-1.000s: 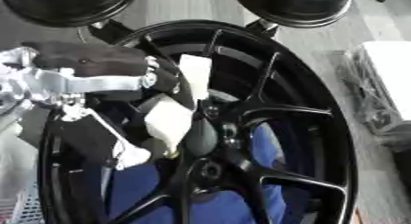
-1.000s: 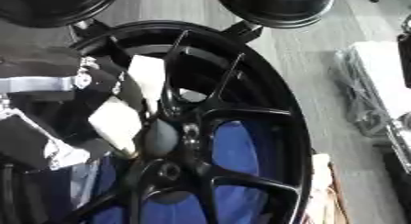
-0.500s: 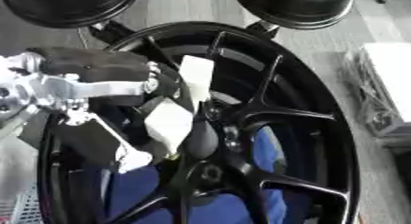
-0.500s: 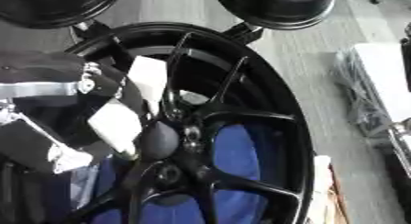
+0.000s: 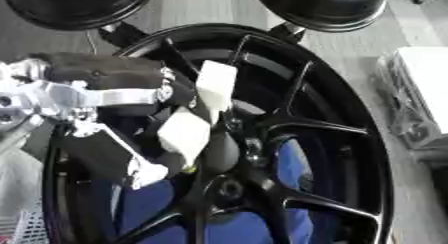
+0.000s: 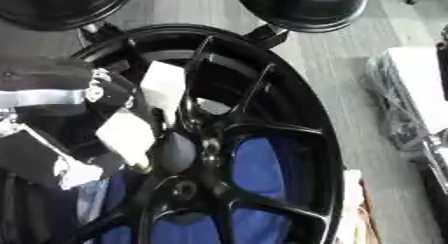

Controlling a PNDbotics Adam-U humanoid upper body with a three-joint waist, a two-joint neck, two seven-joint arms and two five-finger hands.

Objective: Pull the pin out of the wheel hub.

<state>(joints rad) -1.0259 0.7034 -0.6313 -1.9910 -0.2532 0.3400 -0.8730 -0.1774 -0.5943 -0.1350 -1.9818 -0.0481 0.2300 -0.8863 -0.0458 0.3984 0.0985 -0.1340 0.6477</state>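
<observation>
Grey floor (image 5: 206, 8) surrounds a black spoked wheel (image 5: 350, 118). Two dark round objects (image 5: 328, 3) crowd its rim at 12 o'clock; a white box (image 5: 424, 88) stands at 3. Left hand (image 5: 188, 133), white-padded fingers curled at the hub (image 5: 232, 153); pin not discernible.

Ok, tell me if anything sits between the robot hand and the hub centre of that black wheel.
Nothing visible does. The left robot hand comes in from the left with its pale fingertips already at the hub centre of the wheel. The pin itself cannot be made out; the fingertips are just beside that spot.
</observation>
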